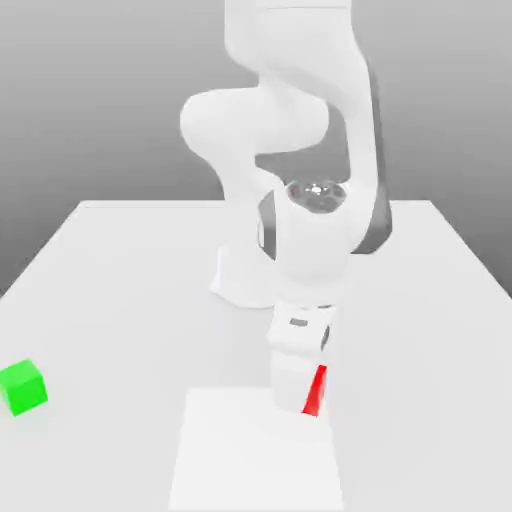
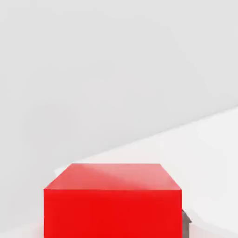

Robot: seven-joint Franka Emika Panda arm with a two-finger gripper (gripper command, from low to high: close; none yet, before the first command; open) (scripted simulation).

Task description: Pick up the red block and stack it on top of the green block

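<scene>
**Red block in my pincer, green block apart on the table**

Red is the first finding: the red block [image 1: 316,391] sits at the tip of my pincer [image 1: 303,392], low over the white table [image 1: 120,270]. In the exterior view only a narrow sliver of its red face shows beside my white finger housing, close above a paler square patch [image 1: 255,460] on the table near the front edge. My pincer is drawn in on the red block, pinching it between the fingers.

From the hand view, the red block [image 2: 112,204] is close in front of the camera, its top face and one side face both visible, edges square and level. A small grey part of one of my fingers [image 2: 186,223] shows against the block's side, touching it.

The green block [image 1: 23,387] rests on the table at the exterior view's left, well apart from the red block and from my pincer. It stands flat on the surface, nothing on top of it.

My arm [image 1: 290,130] rises from its base [image 1: 240,285] at the middle of the table and folds forward and down, so that the hand points down at the table.

The red block is not on the green block.
</scene>
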